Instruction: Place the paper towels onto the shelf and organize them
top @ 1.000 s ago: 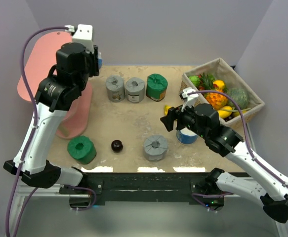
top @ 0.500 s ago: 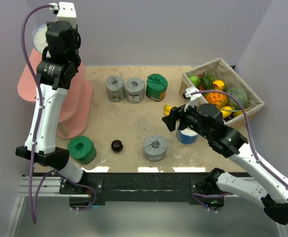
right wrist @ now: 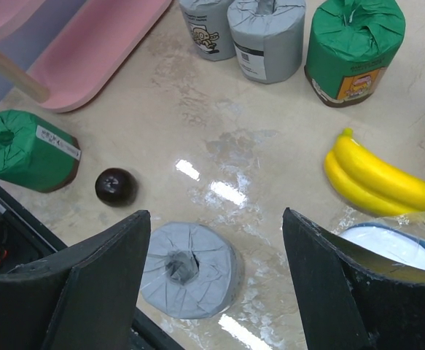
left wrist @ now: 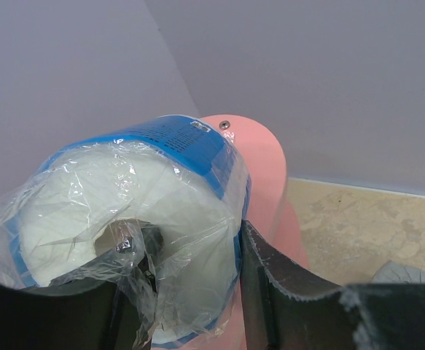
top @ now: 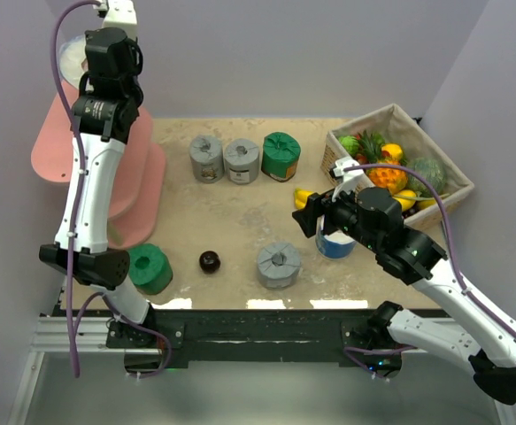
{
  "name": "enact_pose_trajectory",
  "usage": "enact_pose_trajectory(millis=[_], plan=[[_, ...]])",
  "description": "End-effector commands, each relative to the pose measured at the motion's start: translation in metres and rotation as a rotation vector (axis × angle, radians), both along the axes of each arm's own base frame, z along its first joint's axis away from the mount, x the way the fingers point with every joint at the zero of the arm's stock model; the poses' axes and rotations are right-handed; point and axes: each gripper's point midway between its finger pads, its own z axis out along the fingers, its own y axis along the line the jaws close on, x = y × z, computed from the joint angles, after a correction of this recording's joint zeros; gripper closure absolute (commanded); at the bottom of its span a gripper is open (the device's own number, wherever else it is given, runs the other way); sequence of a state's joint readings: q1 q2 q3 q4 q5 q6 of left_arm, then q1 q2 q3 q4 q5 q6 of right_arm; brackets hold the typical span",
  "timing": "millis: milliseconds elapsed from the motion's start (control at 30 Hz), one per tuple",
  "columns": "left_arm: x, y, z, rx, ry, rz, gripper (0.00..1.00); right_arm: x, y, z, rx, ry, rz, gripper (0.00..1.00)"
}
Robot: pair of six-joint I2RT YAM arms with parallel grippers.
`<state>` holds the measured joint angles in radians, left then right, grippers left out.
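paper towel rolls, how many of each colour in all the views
grey rolls: 3
green rolls: 2
white-and-blue rolls: 2
total: 7

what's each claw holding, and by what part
Left claw holds a white-and-blue roll by its wall, pinched between the core hole and the outer side. Right claw is open, holding nothing.

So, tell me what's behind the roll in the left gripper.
The end of a pink shelf board. The roll covers the rest, so anything there is hidden.
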<state>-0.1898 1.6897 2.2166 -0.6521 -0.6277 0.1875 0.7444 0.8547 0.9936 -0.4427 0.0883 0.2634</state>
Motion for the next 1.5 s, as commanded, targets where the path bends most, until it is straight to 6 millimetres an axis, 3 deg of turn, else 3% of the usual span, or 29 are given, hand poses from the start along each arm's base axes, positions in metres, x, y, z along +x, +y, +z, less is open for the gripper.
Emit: enact_pose_trajectory(millis=[0,200,300,400,500,567,667,833,1167,1467], plan=[[-0.007,0.004,0.049,0.012,-0.151,-0.001,0.71,0.002,-0.007,0.017,0.009,-0.056,-0.022,0.23],[-0.015,0.0,0.056,-0.026,-0.172,-0.028,0.71,0.003,-0.003,0.016,0.014,-0.053,-0.009,0.23],[-0.025,-0.016,0.066,-0.08,-0.199,-0.128,0.71,0.004,-0.001,0.017,0.017,-0.053,-0.009,0.23],[-0.037,-0.046,0.068,-0.115,-0.189,-0.26,0.7,0.005,0.0,0.015,0.014,-0.049,-0.009,0.23],[-0.044,-0.086,0.051,-0.126,-0.136,-0.36,0.71,0.005,-0.001,0.015,0.015,-0.049,-0.01,0.23],[-0.043,-0.116,0.029,-0.121,-0.066,-0.416,0.71,0.004,-0.001,0.014,0.017,-0.045,-0.013,0.23],[-0.032,-0.135,-0.01,-0.117,0.042,-0.447,0.73,0.002,-0.001,0.014,0.024,-0.044,-0.009,0.23],[-0.012,-0.122,-0.062,-0.003,0.164,-0.342,0.74,0.001,-0.004,0.016,0.03,-0.051,-0.012,0.23],[0.013,-0.111,-0.137,0.137,0.303,-0.232,0.73,0.0,-0.005,0.018,0.033,-0.063,-0.01,0.22],[0.02,-0.09,-0.151,0.232,0.33,-0.101,0.73,0.001,-0.006,0.025,0.026,-0.084,-0.011,0.22]])
